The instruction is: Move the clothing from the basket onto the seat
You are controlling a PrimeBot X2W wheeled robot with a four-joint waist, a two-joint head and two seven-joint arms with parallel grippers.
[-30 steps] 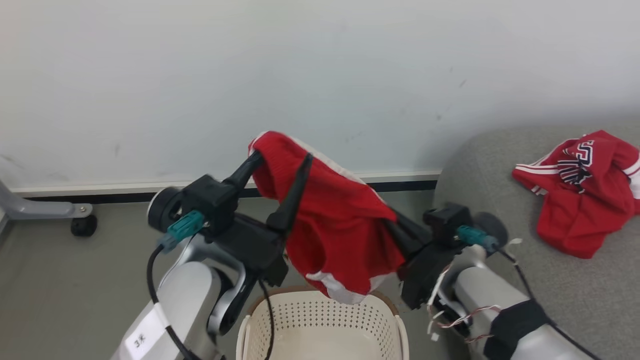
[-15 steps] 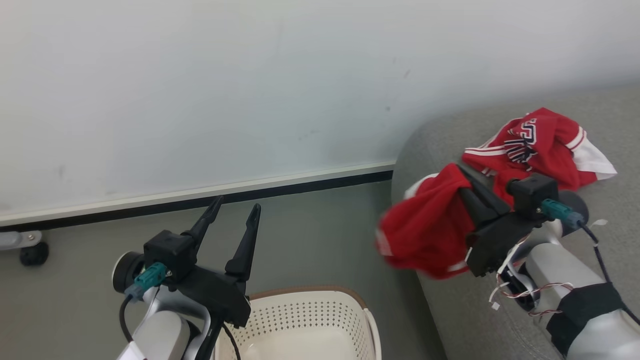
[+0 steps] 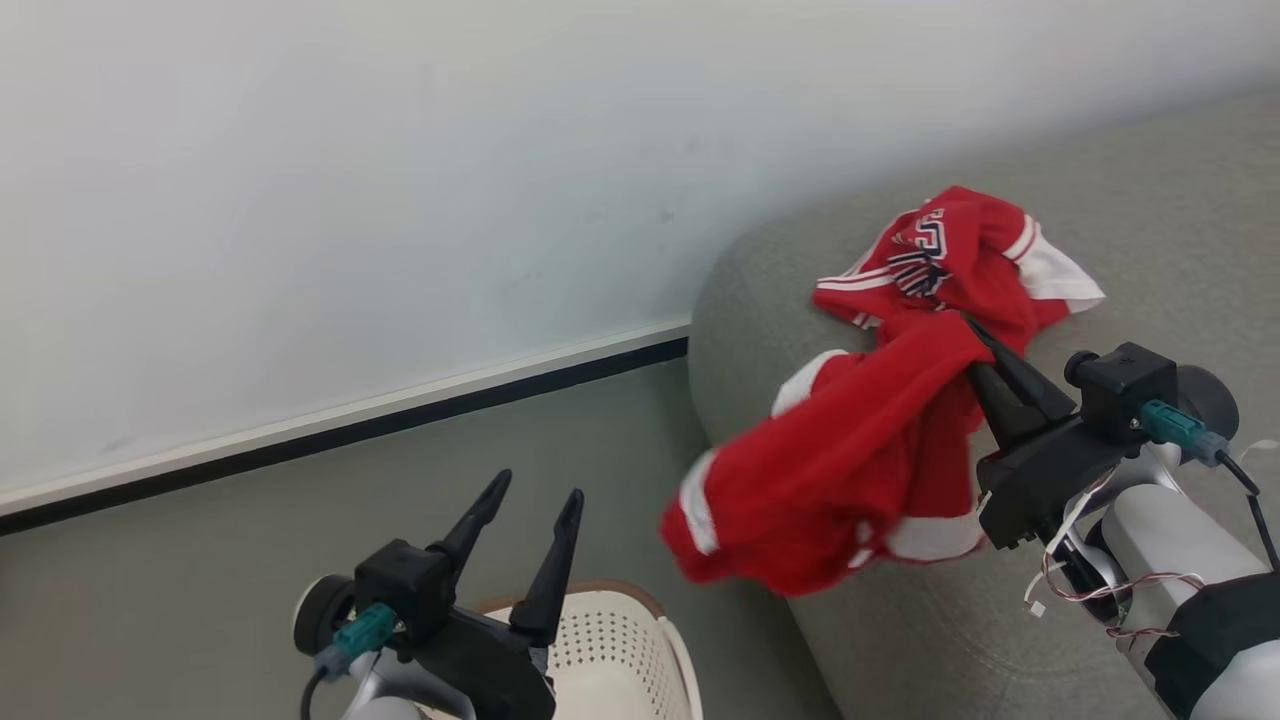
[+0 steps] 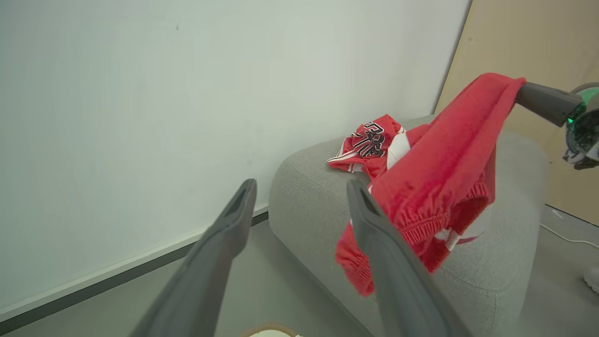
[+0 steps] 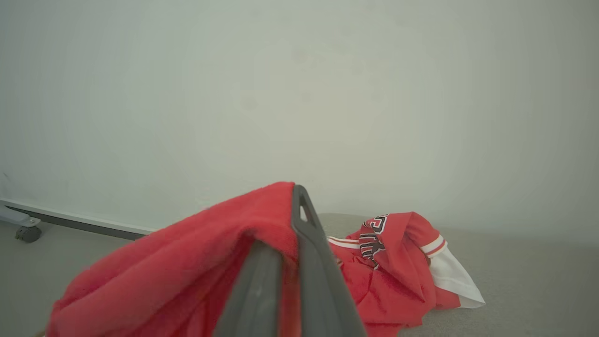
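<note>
Right gripper (image 3: 972, 328): jaws closed, pinching one edge of the plain red garment (image 3: 850, 450). The cloth hangs from the finger tips above the rounded end of the seat (image 3: 1150, 190). Its lower part, with white bands, droops past the seat's end, above the floor (image 3: 200, 580). I cannot tell whether it touches the upholstery.

Lettered jersey (image 3: 945, 250): crumpled on the seat, just beyond the right gripper's tips, on the wall (image 3: 400, 150) side.

Left gripper (image 3: 538, 488): jaws spread wide with nothing between them, well apart from the seat, off its end.

Basket (image 3: 620, 640): on the floor near the seat's end, just beside the left gripper.
</note>
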